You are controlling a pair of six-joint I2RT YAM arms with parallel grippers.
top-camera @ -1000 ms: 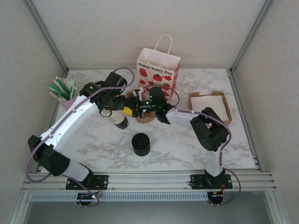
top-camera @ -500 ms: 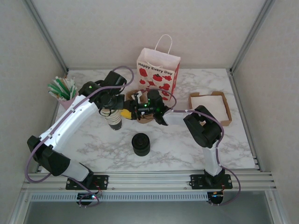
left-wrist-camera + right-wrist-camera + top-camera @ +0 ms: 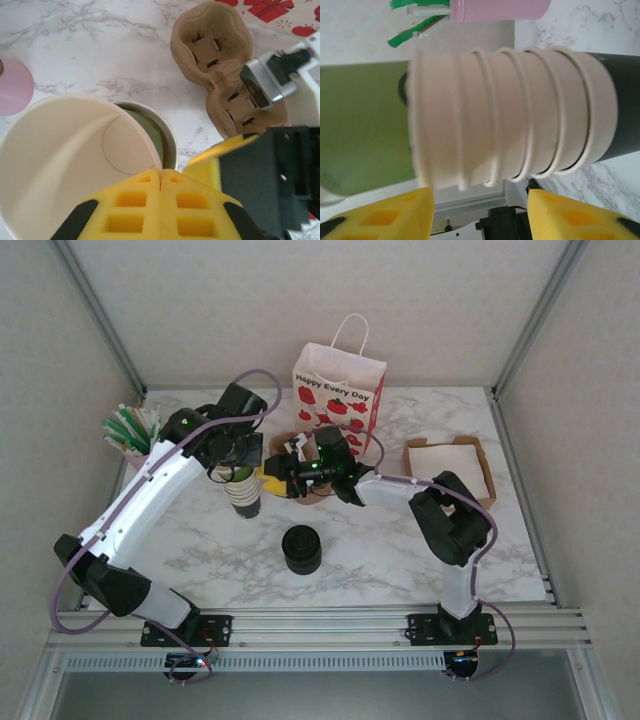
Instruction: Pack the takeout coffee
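The takeout coffee cup, green outside, white inside and with no lid on it, is pinched by its rim in my shut left gripper. It hangs tilted just above the stack of white-rimmed cups, and its green body is drawn partly off the stack. In the top view my left gripper sits over the stack. My right gripper is open just short of the stack's rims and touches nothing. It stands right of the stack.
A brown cardboard cup carrier lies just behind my right gripper, with the printed paper bag behind it. A squat black stack of lids stands nearer me. A pink straw holder is far left, a napkin box right.
The stack of cups went from tilted to upright. My left gripper drew back and up with the green cup. My right gripper barely moved and its jaws widened.
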